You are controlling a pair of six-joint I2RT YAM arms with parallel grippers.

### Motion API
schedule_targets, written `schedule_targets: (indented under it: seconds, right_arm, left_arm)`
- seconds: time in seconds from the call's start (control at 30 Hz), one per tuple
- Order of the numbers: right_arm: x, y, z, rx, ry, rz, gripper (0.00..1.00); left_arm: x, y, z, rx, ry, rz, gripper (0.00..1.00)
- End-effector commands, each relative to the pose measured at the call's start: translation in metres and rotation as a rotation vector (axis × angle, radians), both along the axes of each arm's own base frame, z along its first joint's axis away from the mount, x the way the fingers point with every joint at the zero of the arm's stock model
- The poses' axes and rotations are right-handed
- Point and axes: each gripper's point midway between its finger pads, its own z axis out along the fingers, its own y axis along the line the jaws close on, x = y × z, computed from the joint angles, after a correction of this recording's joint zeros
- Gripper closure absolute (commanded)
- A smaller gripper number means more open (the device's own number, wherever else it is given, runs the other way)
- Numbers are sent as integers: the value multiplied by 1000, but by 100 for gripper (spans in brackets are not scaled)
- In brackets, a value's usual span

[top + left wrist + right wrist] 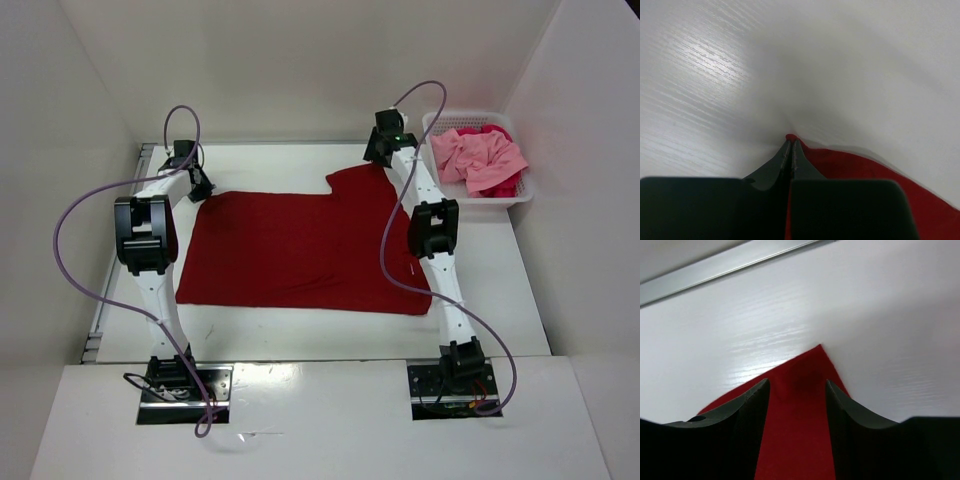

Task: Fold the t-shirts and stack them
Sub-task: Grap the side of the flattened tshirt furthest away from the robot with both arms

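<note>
Wrist close-ups: left pincer [791, 144] tight on dark red shirt [300, 250] corner, right pincer [797, 385] agape astride another.

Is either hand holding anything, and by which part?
The left hand pinches the dark red t-shirt by a far corner; the right hand is open, holding nothing.

Near edge: open table [320, 335] before the red shirt [290, 250].
Far right: basket [482, 204] blocks the corner.
Sides: walls [60, 150] close.

High rear overview; wrist close-ups on red shirt [300, 250]
</note>
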Motion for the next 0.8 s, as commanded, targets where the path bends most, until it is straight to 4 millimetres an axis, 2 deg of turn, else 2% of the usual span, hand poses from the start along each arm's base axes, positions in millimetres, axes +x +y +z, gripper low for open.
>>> schedule_targets:
  seconds: [0.0, 0.07, 0.1, 0.13, 0.17, 0.2, 0.23, 0.27, 0.33, 0.43, 0.57, 0.67, 0.77]
  right_arm:
    - [0, -24, 9, -87, -2, -35, 46]
    - [4, -24, 8, -96, -15, -25, 46]
    - [7, -30, 10, -94, -24, -36, 45]
    - [8, -28, 3, -84, -21, -25, 45]
    - [10, -34, 8, -82, -31, -36, 45]
    - [10, -35, -2, -85, -16, -35, 45]
    - [8, -29, -10, -66, -2, -13, 45]
    - [8, -27, -10, -55, -1, -2, 45]
    - [6, -25, -26, -53, 24, 5, 45]
    - [3, -20, -38, -32, 46, 30, 45]
    - [6, -13, -41, -6, 37, 53, 49]
    - [8, -14, -39, 26, 31, 48, 63]
    - [11, -16, -38, 50, 24, 44, 81]
  left_arm:
    - [2, -4, 15, -6, -31, -7, 100]
    - [3, -4, 18, -6, -30, -7, 100]
    - [3, -6, 18, -13, -31, -13, 100]
    - [3, -6, 18, -13, -31, -13, 100]
    - [3, -6, 18, -13, -31, -13, 100]
    - [6, -6, 22, -12, -42, -13, 100]
    - [7, -11, 20, -13, -34, -22, 100]
    - [7, -11, 20, -13, -34, -22, 100]
    - [9, -10, 18, -13, -34, -22, 100]
    - [9, -12, 20, -20, -35, -28, 100]
    - [12, -17, 22, -19, -44, -37, 100]
    - [9, -17, 18, -20, -35, -37, 100]
    - [9, -17, 18, -20, -35, -37, 100]
